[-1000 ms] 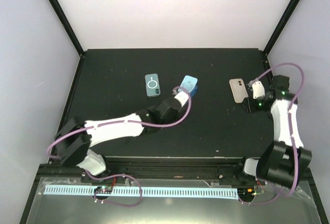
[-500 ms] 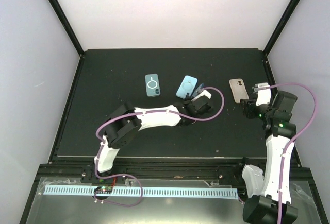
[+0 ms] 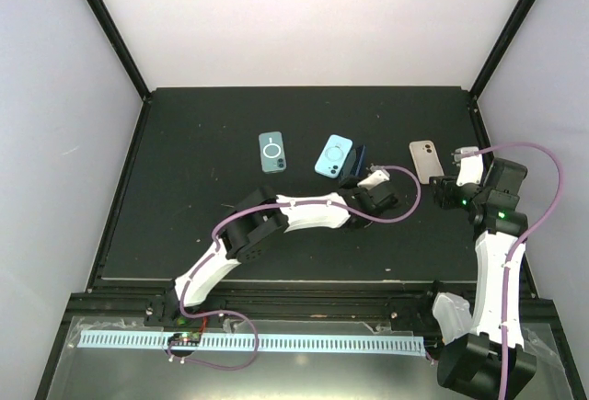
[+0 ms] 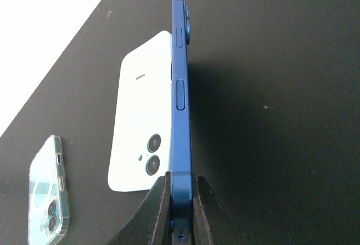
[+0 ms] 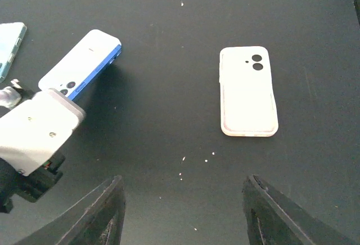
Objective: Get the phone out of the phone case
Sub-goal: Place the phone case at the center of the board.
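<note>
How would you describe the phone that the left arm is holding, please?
On the black table, look near the middle, where the left tool grips it. The blue phone is turned on its edge beside a pale blue case; everything else lies flat.

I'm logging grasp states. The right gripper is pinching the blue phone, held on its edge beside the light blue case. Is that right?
Wrong arm. The left gripper is pinching the blue phone, held on its edge beside the light blue case; the left wrist view shows it. The right gripper is open and holds nothing.
</note>
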Robot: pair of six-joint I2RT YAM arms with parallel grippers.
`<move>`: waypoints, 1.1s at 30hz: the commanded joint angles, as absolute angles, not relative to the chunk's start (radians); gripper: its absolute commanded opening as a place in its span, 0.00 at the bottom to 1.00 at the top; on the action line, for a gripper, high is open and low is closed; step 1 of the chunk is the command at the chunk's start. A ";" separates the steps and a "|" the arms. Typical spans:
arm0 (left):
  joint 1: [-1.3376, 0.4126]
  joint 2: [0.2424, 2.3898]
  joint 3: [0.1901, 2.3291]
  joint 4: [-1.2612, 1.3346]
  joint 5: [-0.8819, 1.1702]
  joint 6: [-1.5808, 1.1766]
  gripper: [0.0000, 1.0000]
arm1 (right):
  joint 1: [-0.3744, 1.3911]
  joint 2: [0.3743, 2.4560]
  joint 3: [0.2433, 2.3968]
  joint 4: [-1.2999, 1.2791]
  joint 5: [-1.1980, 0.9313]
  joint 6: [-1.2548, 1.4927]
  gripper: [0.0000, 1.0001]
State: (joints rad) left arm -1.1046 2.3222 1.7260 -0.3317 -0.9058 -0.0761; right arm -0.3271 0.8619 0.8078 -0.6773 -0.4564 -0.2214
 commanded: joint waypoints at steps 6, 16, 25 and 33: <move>-1.111 2.462 1.915 -0.492 -0.902 -0.102 0.11 | -0.330 0.848 0.813 -0.652 -0.439 -0.207 0.57; -1.103 2.437 1.930 -0.527 -0.758 -0.185 0.39 | -0.330 0.864 0.815 -0.652 -0.443 -0.209 0.57; -1.100 2.175 1.762 -0.483 -0.549 -0.213 0.80 | -0.330 0.882 0.813 -0.642 -0.417 -0.213 0.57; -1.013 2.020 1.640 -0.423 -0.470 -0.159 0.99 | -0.330 0.948 0.784 -0.589 -0.315 -0.205 0.56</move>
